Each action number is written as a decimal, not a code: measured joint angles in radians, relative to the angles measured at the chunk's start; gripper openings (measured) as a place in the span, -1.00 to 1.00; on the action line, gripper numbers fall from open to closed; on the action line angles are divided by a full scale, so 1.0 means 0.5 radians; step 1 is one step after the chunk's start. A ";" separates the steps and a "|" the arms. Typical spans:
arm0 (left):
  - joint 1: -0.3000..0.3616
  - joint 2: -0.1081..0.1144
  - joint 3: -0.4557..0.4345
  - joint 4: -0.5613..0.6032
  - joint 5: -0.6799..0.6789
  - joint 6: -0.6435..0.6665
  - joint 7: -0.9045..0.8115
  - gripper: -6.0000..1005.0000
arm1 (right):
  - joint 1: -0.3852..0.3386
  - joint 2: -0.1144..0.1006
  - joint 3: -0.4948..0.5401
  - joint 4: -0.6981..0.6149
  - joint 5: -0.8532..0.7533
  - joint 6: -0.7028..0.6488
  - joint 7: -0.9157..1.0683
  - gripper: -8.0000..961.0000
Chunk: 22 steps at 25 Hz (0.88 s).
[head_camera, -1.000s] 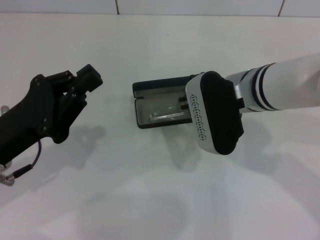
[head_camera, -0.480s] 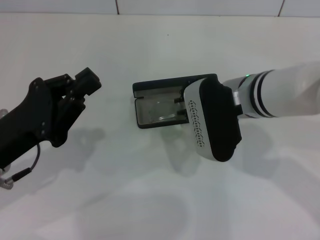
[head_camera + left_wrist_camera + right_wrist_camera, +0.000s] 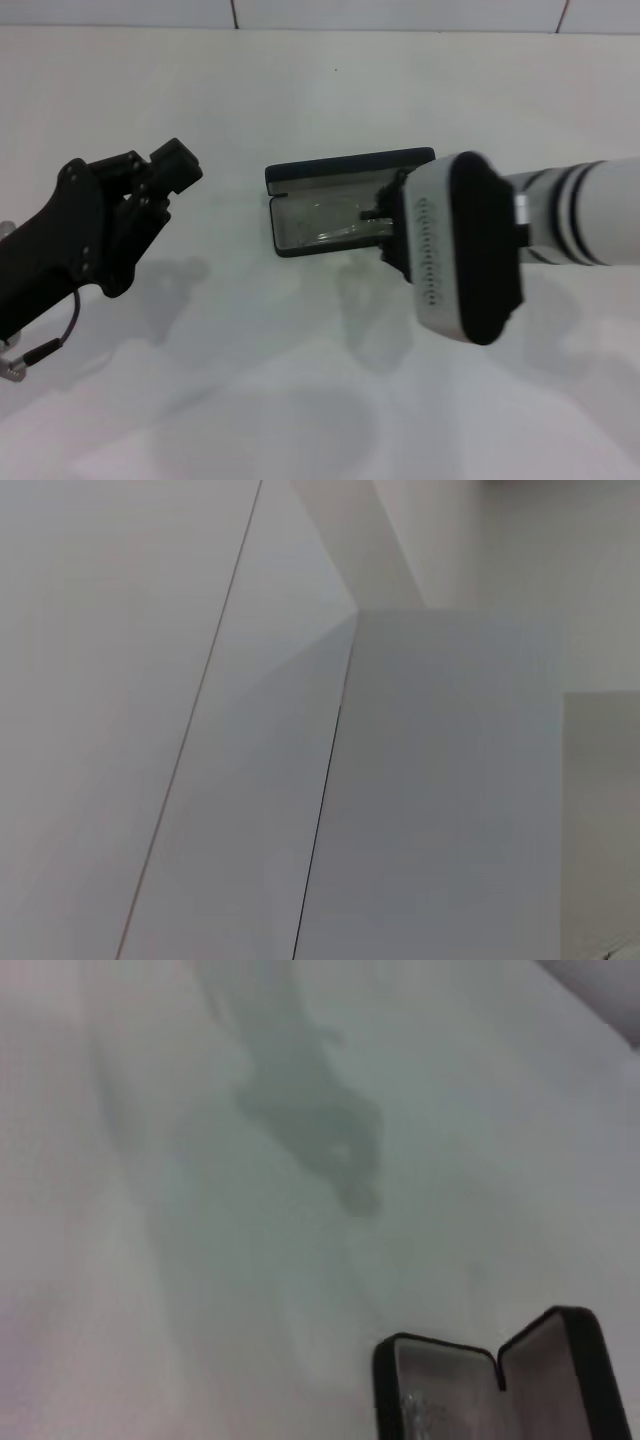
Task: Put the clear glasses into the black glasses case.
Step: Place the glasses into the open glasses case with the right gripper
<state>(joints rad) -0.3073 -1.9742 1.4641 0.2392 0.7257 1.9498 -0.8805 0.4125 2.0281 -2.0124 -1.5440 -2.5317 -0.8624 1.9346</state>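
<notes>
Desk: we see a plain white desk (image 3: 300, 400) filling the head view, carrying soft grey shadows under both arms.
Wall: a pale tiled wall (image 3: 400, 14) runs along the far edge; the left wrist view shows only pale panels with thin dark seams.
Black glasses case: the case (image 3: 325, 215) lies open near the middle of the desk, lid raised toward the far side, pale grey lining showing; the right wrist view catches it (image 3: 500, 1385) at the frame edge, cut off.
Clear glasses: we make out the glasses (image 3: 335, 225) as faint glints lying inside the case's tray; their outline is hard to trace against the lining.
Right gripper: the right gripper (image 3: 385, 225) reaches in from the right, its dark tip over the right end of the case; the white and black wrist housing covers most of it, so we cannot tell how its jaws stand.
Left gripper: the black left gripper (image 3: 172, 168) hangs above the desk well to the left of the case, holding nothing, jaws clenched together.
Hidden: the right end of the case is covered by the right arm.
</notes>
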 joint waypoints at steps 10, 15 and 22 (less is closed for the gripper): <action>-0.011 0.003 0.002 0.000 0.000 -0.002 -0.013 -0.86 | -0.141 -0.008 0.187 -0.159 -0.217 -0.311 0.132 -0.86; -0.037 0.003 -0.002 0.000 0.000 -0.005 -0.020 -0.86 | -0.166 -0.006 0.197 -0.117 -0.323 -0.283 0.149 -0.91; -0.046 0.001 -0.002 0.000 0.000 -0.007 -0.022 -0.86 | -0.120 -0.004 0.215 0.021 -0.339 -0.191 0.152 -0.91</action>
<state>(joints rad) -0.3305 -1.9735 1.4633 0.2393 0.7255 1.9465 -0.8916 0.3525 2.0260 -1.9049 -1.5335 -2.7011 -0.9578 2.0106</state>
